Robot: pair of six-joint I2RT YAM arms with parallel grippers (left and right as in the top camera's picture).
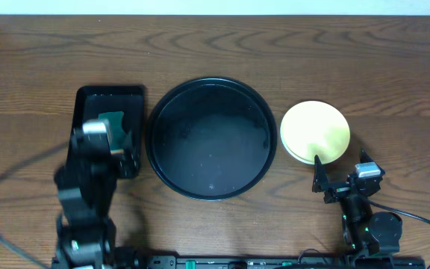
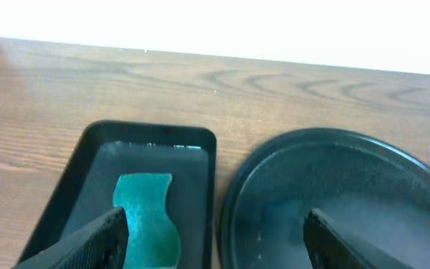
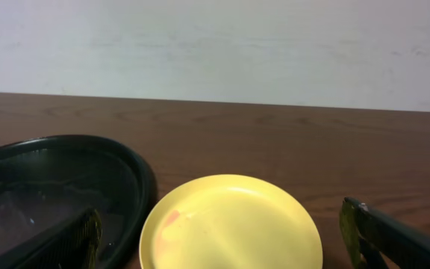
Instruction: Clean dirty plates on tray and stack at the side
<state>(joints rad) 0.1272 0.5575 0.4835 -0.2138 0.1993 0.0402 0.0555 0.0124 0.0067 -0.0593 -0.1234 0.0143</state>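
Plates (image 1: 314, 132) are stacked right of the bare round tray (image 1: 211, 139), with a faint reddish mark on the yellow top one. Left end effector (image 2: 215, 232) and right end effector (image 3: 221, 224) are released. The sponge (image 2: 148, 217) should be left in the rectangular tray.

The brown wood-grain table (image 1: 215, 45) looks matt; the large round black plastic tray (image 1: 200, 127) is glossy; the pale yellow round plate (image 1: 315, 131) smooth.

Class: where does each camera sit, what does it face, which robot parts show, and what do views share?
Overhead: above the table, looking down; left arm, right arm show.
Left wrist: rides the arm, faces sponge in rectangular tray; fingers show.
Right wrist: likewise, faces yellow plate; fingers show.
Shared: round tray, in all.
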